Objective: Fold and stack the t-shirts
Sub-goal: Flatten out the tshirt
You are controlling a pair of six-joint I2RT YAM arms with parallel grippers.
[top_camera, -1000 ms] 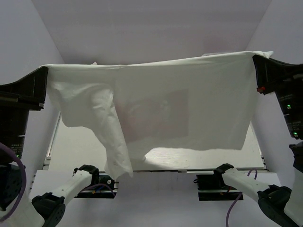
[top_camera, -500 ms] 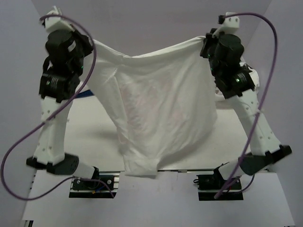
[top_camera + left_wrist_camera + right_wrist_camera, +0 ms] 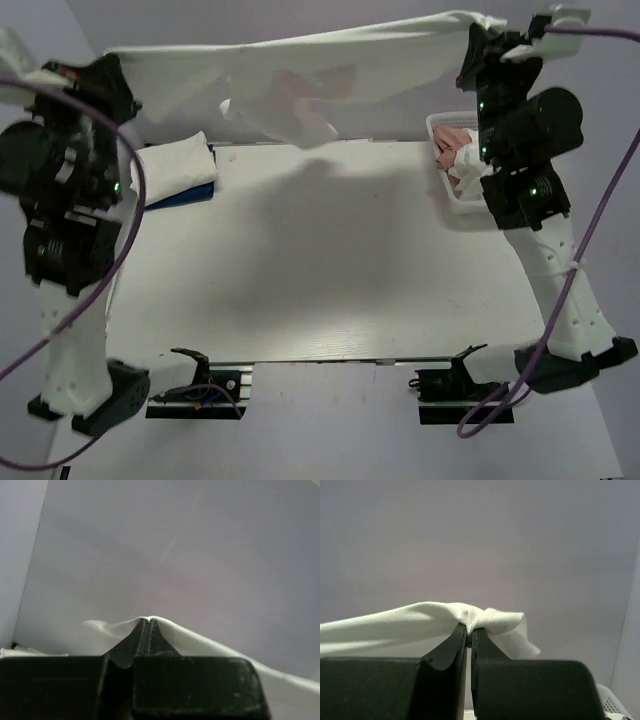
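The left gripper (image 3: 145, 623) at ten o'clock and the right gripper (image 3: 469, 628) at two o'clock stayed pinched shut on the white t-shirt (image 3: 300, 68), which, hanging low a half-second earlier, was now stretched between them toward twelve o'clock

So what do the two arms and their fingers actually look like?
The left arm and right arm match: white lower links, bulky black joint housings dotted with small green lights, and a purple cable looping alongside each. The fingers are narrow matte-black blades on a wide black block.
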